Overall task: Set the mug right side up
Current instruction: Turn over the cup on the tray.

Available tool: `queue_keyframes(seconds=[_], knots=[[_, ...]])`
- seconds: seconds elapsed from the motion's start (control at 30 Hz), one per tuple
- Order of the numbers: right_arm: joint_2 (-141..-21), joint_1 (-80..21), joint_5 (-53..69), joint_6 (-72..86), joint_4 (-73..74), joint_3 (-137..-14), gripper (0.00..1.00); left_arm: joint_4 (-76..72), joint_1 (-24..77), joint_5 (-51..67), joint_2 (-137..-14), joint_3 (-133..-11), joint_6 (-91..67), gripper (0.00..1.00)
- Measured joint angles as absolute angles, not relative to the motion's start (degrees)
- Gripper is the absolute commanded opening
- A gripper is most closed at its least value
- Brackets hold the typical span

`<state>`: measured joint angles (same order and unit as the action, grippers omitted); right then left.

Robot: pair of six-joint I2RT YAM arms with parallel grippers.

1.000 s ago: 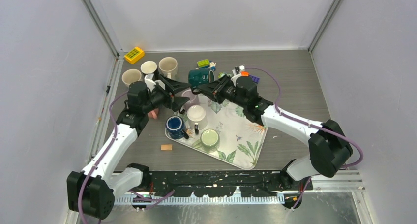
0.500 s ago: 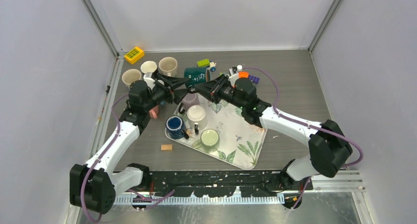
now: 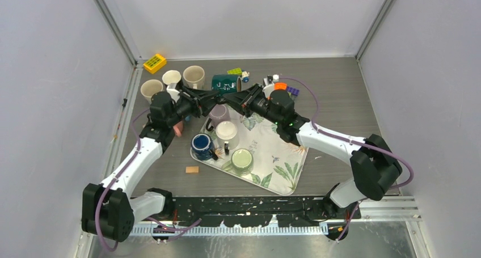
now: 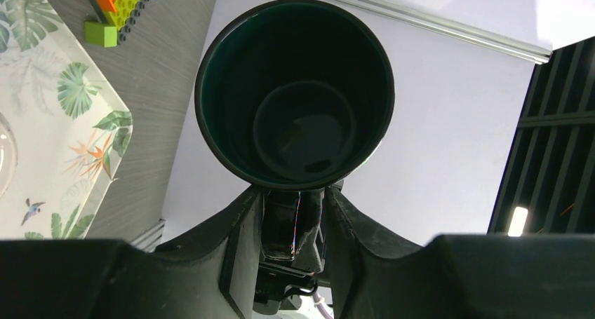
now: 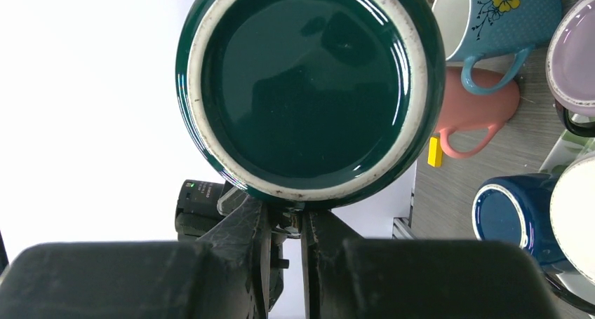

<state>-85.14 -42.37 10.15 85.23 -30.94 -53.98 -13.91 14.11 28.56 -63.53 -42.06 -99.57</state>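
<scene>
The dark green mug (image 3: 226,84) hangs in the air above the back of the table, lying on its side between both grippers. The left wrist view looks into its open mouth (image 4: 295,94). The right wrist view shows its glazed base (image 5: 309,87). My right gripper (image 3: 237,99) (image 5: 286,210) is shut on the handle at the front side of the mug. My left gripper (image 3: 217,102) (image 4: 293,193) has come in from the other side, and its fingers are closing on both sides of the same handle.
A leaf-print tray (image 3: 283,167) holds a lilac mug (image 3: 218,113), a white mug (image 3: 227,132), a blue mug (image 3: 202,144) and a pale green mug (image 3: 242,160). Three cream mugs (image 3: 194,75) stand back left. Toy bricks (image 3: 281,87) lie at the back and a yellow block (image 3: 155,62) in the corner.
My left gripper moved a little toward the back and narrowed from wide open toward the handle. My right gripper carried the mug a little to the left.
</scene>
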Motion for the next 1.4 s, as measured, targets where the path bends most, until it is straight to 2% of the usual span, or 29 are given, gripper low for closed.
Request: queue_keyframes(seconds=[0.23,0.9,1.03,1.17,1.27,1.33,1.4], knots=[[-86.06,-42.37,10.09,86.39,-32.53,-53.98,0.01,-14.28,14.11,28.67,-64.12,-42.04,-100.09,0.32],[-89.01,-42.50,10.59,87.70,-35.97,-54.50,0.01,-15.03,14.09,29.17,-65.28,-42.04,-100.09,0.30],[-89.03,-42.52,10.55,87.94,-36.01,-54.59,0.01,-15.07,14.11,29.21,-65.28,-42.04,-100.05,0.21],[-89.03,-42.52,10.15,88.77,-36.38,-54.92,0.01,-15.46,14.13,29.54,-65.28,-42.04,-99.94,0.03],[-89.03,-42.52,10.13,88.68,-36.36,-55.00,0.01,-15.66,14.17,29.54,-65.28,-42.04,-100.03,0.01],[-89.03,-42.52,10.15,88.53,-35.99,-55.02,0.09,-15.49,14.17,29.52,-65.28,-42.04,-99.77,0.01],[-88.97,-42.52,10.17,87.94,-34.96,-55.27,0.27,-15.09,14.17,29.43,-65.28,-42.04,-98.80,0.01]])
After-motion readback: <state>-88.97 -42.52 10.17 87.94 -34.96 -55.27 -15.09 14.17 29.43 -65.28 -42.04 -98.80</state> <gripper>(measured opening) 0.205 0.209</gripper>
